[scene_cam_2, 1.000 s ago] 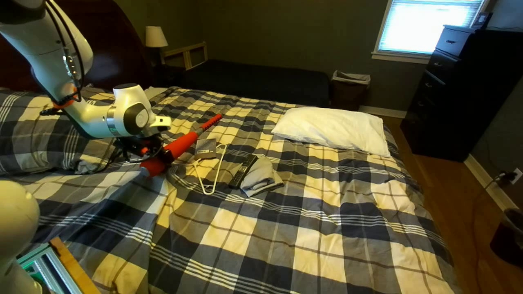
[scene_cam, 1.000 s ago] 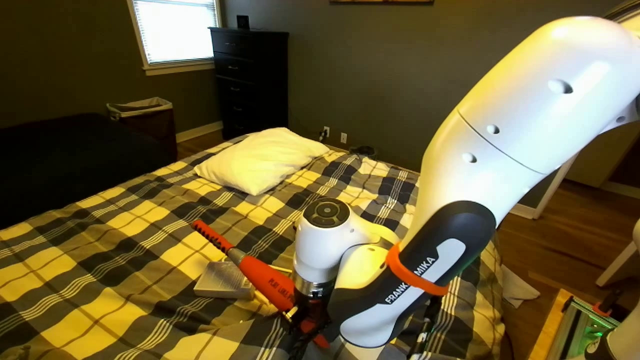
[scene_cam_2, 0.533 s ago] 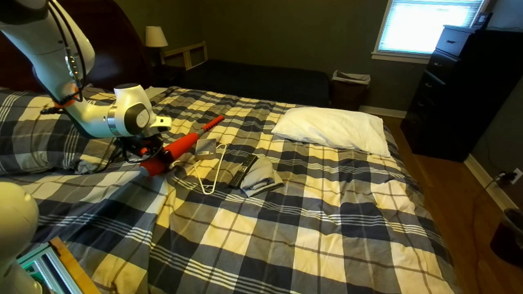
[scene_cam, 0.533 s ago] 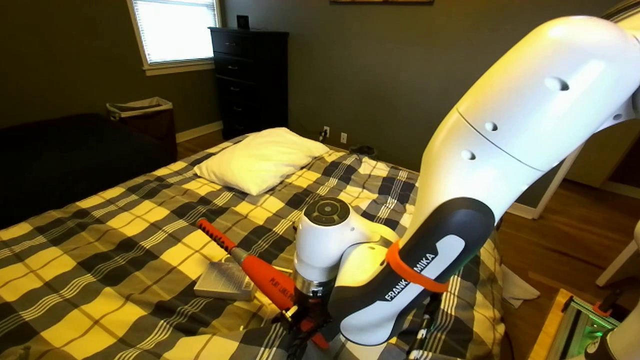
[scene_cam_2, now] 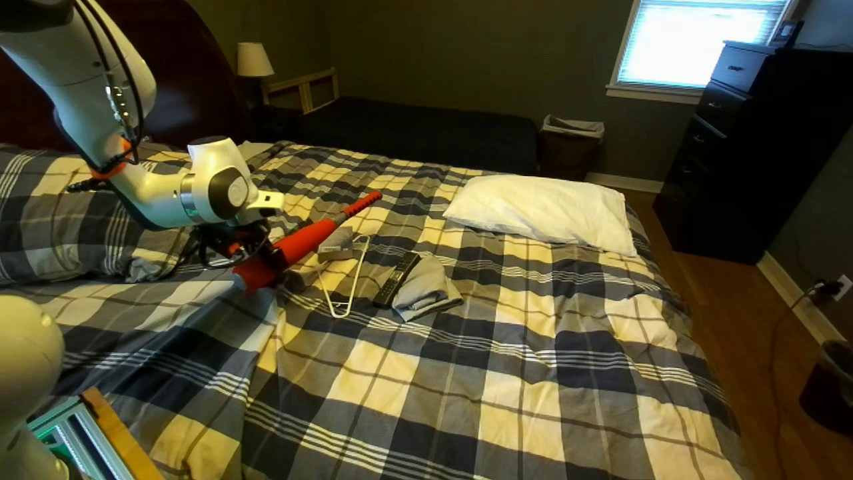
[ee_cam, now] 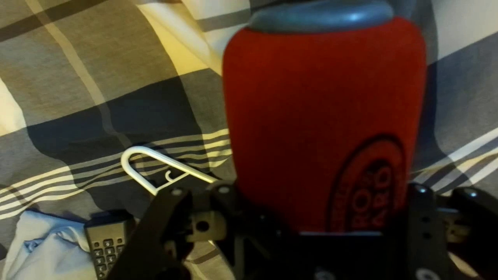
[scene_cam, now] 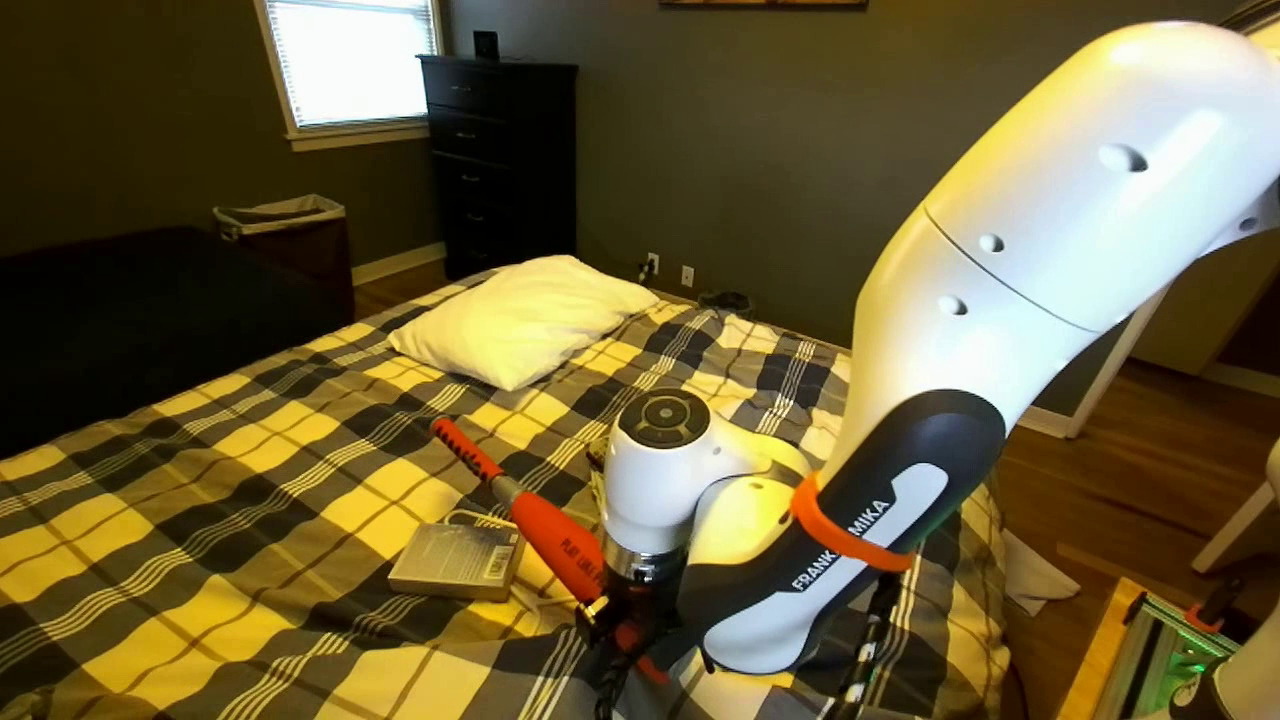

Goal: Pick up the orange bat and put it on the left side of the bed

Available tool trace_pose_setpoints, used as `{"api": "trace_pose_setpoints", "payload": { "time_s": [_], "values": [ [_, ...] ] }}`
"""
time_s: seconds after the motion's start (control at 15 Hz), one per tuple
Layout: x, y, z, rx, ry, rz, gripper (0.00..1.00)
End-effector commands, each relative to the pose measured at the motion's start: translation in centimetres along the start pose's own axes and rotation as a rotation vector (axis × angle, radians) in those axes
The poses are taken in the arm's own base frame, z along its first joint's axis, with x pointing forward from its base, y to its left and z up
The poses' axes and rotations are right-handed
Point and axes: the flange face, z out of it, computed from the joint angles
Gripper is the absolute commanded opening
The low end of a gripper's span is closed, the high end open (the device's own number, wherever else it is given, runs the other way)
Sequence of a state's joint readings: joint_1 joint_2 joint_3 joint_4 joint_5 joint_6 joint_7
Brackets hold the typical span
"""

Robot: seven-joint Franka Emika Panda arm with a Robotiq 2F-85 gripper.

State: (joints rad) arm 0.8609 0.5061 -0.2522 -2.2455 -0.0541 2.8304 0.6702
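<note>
The orange bat (scene_cam: 560,545) is long and orange-red, with a grey band below its ribbed handle. It also shows in an exterior view (scene_cam_2: 308,239) and in the wrist view (ee_cam: 323,97), where its thick grey-capped end points up. My gripper (scene_cam: 625,622) is shut around the thick barrel, near the capped end; it also shows in an exterior view (scene_cam_2: 270,259). In the wrist view a finger (ee_cam: 319,190) lies at each side of the barrel. The bat appears held slightly above the plaid bed (scene_cam_2: 506,373), handle pointing away from the arm.
A grey flat box (scene_cam: 455,562) lies under the bat. A white hanger (scene_cam_2: 358,277), a black remote (scene_cam_2: 398,280) and a grey cloth (scene_cam_2: 426,290) lie beside it on the bed. A white pillow (scene_cam_2: 543,210) lies farther off.
The bat and gripper have moved a little sideways. The handle end has swung right in both exterior views, and more of the grey box now shows. The other objects have not moved.
</note>
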Motion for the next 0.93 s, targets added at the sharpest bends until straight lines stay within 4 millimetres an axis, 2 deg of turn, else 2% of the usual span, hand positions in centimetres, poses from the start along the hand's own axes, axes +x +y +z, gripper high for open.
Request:
{"api": "trace_pose_setpoints", "payload": {
  "time_s": [0.0, 0.07, 0.13, 0.27, 0.4, 0.53, 0.73, 0.87],
  "values": [
    [0.4, 3.3, -1.2, -0.04, 0.005, 0.059, 0.38],
    [0.3, 3.2, -1.3, -0.036, 0.014, 0.064, 0.85],
    [0.3, 3.1, -1.4, -0.035, 0.019, 0.063, 0.37],
    [0.7, 3.8, -1.6, -0.04, 0.032, 0.072, 0.39],
    [1.4, 5.1, -1.8, -0.053, 0.041, 0.082, 0.34],
    [2.2, 6.3, -2.5, -0.047, 0.077, 0.116, 0.34],
    [3.8, 9.2, -4.1, -0.039, 0.174, 0.259, 0.34],
    [4.6, 12.2, -5.5, -0.048, 0.232, 0.348, 0.34]
  ]
}}
